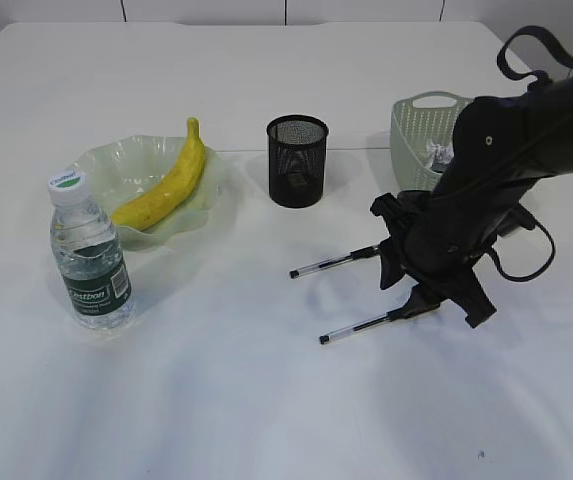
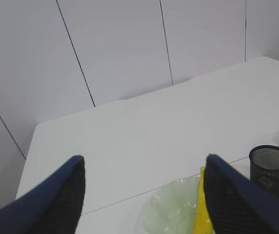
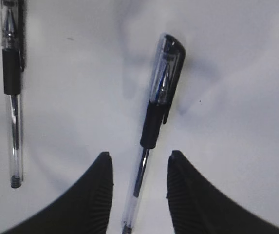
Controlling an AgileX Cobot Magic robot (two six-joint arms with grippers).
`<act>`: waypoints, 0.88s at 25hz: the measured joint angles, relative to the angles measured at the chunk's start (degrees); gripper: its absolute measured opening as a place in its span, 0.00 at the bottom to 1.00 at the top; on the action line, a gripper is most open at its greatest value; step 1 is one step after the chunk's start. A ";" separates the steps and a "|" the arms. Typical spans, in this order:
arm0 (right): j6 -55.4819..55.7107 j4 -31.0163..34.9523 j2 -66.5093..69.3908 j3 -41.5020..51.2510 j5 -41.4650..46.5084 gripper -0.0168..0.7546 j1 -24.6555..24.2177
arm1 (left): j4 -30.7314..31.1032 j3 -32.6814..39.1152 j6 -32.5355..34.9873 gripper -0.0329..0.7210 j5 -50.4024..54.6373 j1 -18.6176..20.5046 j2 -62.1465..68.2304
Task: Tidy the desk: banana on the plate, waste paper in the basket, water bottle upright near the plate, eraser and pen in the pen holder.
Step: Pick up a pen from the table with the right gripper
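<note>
The white surface (image 1: 266, 400) lies bare across the lower frame, open room on every side. At right, the right end effector (image 3: 139, 180) straddles one pen (image 3: 156, 117), jaws parted, not pinching it. At left, the bottle (image 1: 88, 255) stands upright beside the plate (image 1: 116, 165) holding the banana (image 1: 166, 185). Centre, the mesh holder (image 1: 297, 160); upper right, the basket (image 1: 421, 130) with paper. The right wrist view shows the second pen (image 3: 12, 87) apart at upper left. The left end effector (image 2: 144, 195) hangs open, empty.
</note>
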 joint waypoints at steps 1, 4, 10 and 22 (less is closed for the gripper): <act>0.45 0.00 0.00 0.00 -0.14 0.39 0.00 | 0.00 0.00 0.00 0.76 0.00 0.00 0.00; 1.10 0.00 0.85 0.00 -0.46 0.39 0.00 | 0.00 0.00 0.00 0.76 0.05 0.00 0.00; 1.57 0.00 2.60 0.00 -0.46 0.39 0.00 | 0.00 0.00 0.00 0.76 0.05 0.00 0.00; 5.70 -1.68 3.99 0.00 -0.93 0.39 0.00 | 1.64 0.00 0.00 0.76 0.14 0.00 0.00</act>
